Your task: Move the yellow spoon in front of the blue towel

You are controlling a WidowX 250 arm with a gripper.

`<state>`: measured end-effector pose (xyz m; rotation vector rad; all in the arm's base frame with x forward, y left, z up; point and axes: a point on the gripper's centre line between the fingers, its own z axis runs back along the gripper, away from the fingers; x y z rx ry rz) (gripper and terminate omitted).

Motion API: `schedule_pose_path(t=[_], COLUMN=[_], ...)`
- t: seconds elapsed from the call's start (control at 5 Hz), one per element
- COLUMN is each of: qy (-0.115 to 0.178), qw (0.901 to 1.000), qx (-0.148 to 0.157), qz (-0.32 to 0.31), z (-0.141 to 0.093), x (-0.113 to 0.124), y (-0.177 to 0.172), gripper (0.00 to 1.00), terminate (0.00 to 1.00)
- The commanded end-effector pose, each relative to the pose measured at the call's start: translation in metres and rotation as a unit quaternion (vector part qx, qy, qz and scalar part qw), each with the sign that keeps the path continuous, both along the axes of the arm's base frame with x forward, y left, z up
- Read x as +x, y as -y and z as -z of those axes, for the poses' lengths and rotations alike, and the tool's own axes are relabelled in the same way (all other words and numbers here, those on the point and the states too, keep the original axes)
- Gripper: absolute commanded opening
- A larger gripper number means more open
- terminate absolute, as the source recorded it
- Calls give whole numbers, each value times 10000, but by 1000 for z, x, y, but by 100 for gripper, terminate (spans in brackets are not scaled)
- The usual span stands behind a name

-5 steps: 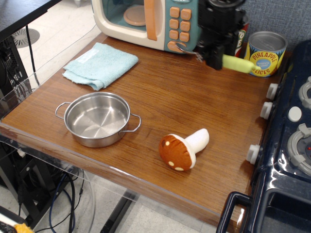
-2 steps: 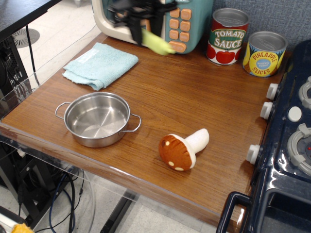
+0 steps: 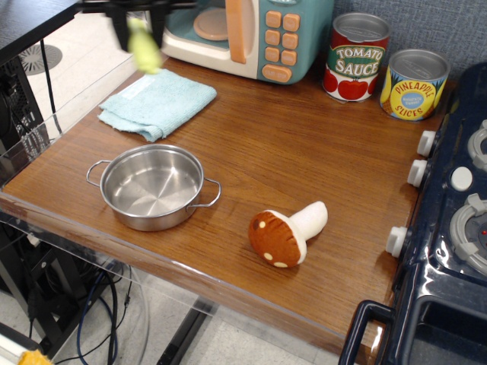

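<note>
The yellow spoon (image 3: 143,48) hangs handle-down from my gripper (image 3: 137,21) at the top left, above the far edge of the blue towel (image 3: 158,103). Only its pale yellow-green handle shows; the silver bowl is hidden in the dark gripper. The gripper is shut on the spoon and is cut off by the top edge of the frame. The towel lies flat on the wooden table (image 3: 304,144) at the back left, in front of the toy microwave (image 3: 243,34).
A steel pot (image 3: 154,185) stands at the front left, near the towel. A plush mushroom (image 3: 285,233) lies front centre. A tomato sauce can (image 3: 356,57) and a pineapple can (image 3: 414,84) stand at the back right. A toy stove (image 3: 449,228) borders the right edge.
My gripper has carried the spoon from the back right, by the cans, leftward across the front of the microwave to above the towel's far edge. Nothing else moved.
</note>
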<state>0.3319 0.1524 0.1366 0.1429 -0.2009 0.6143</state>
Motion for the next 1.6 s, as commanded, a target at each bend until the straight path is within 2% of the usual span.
schedule_pose_path(t=[0.0,0.2,0.4,0.6,1.0,1.2,1.4], qy=[141,99,-35,-181,-428,-649,-646], qw=[9806,9594,9506,9458,9441,9374,9375], qx=[376,337,267,192,-77,-168,-194], qz=[1921,2798,3092,3237,3266,3416,3415], z=[-19,-6,14,35,74,99,100], x=[-6,0,0,-6,-9,-11,-8], y=[-48,-55,-62,-61,-57,-48,-45], gripper=[0,0,0,0,0,0,0], terminate=[0,0,0,0,0,0,0])
